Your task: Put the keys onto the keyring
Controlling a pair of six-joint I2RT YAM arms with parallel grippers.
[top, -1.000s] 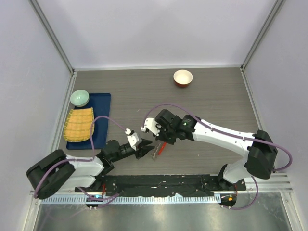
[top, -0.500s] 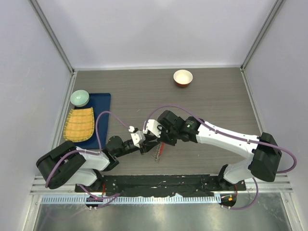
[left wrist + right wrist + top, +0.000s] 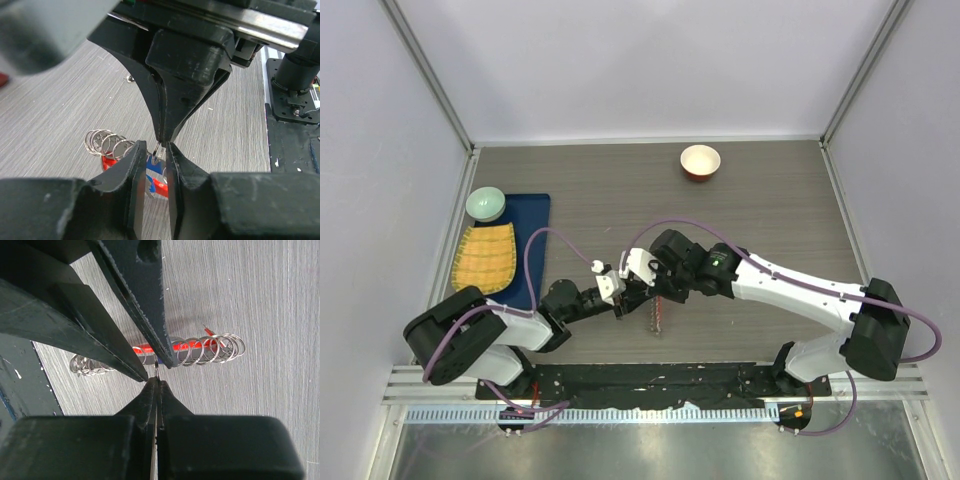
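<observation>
The keyring (image 3: 657, 316) hangs above the grey table, a red bar (image 3: 161, 188) with a chain of silvery loops (image 3: 106, 142) (image 3: 215, 349). Just above it, my right gripper (image 3: 157, 380) (image 3: 642, 293) is shut on a small thin silvery ring (image 3: 157, 371) (image 3: 157, 148). My left gripper (image 3: 156, 146) (image 3: 623, 303) meets it tip to tip. Its fingers (image 3: 145, 305) stand narrowly open on either side of that ring. Through the gap a blue-headed key (image 3: 152, 165) shows below the ring. Whether it hangs from the ring is unclear. Other keys are hidden.
A red-rimmed white bowl (image 3: 700, 160) stands at the back. At the left, a blue tray (image 3: 532, 215) carries a green bowl (image 3: 486, 203) and a yellow mat (image 3: 486, 258). The arms' black base rail (image 3: 650, 378) runs along the near edge.
My left arm has swung right until its fingers reach the right gripper's tip. Its jaws have narrowed around the held ring. The right gripper stayed shut and barely shifted.
</observation>
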